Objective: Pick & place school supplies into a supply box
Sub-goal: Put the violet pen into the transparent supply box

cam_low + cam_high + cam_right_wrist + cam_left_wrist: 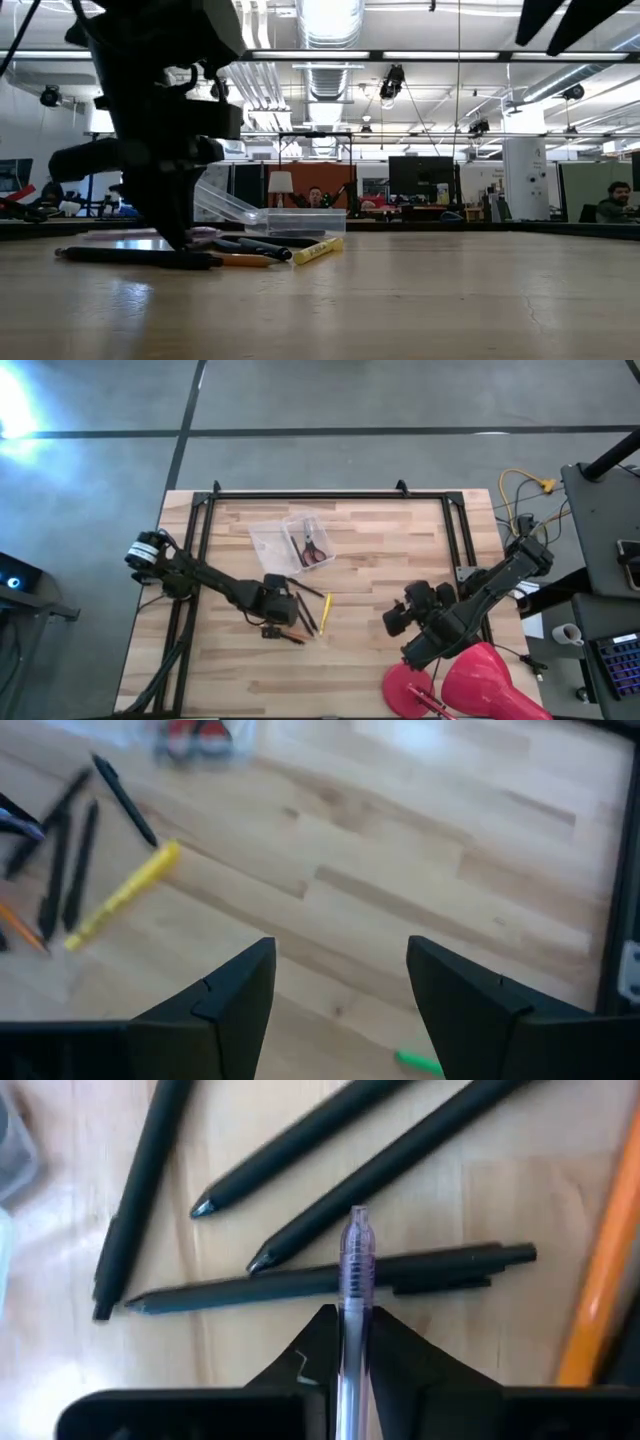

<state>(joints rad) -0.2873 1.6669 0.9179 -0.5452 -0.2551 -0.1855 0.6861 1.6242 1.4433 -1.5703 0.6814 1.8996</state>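
Note:
My left gripper (282,610) (350,1318) is down among the loose pens and is shut on a translucent purple pen (357,1250). Several black pens (330,1275) lie flat on the table under it, with an orange pencil (600,1295) beside them. A yellow marker (325,612) (125,898) lies just right of the pile. The clear supply box (292,542) lies open at the far middle, with red-handled scissors (314,550) in it. My right gripper (395,622) (340,995) is open and empty over bare wood right of the pile. My left gripper pinches the purple pen's barrel (353,1305) between its two fingers. The fingers lie along the pen, whose end sticks out past the fingertips and crosses over a black pen. The fingers point down at the table. Whether the pen is clear of the table I cannot tell.
A red dome lamp (478,678) stands at the near right corner beside my right arm. Yellow-tipped cables (525,490) lie off the table's far right. A small green thing (415,1062) lies on the wood near my right gripper. A black frame (330,495) runs along the far edge.

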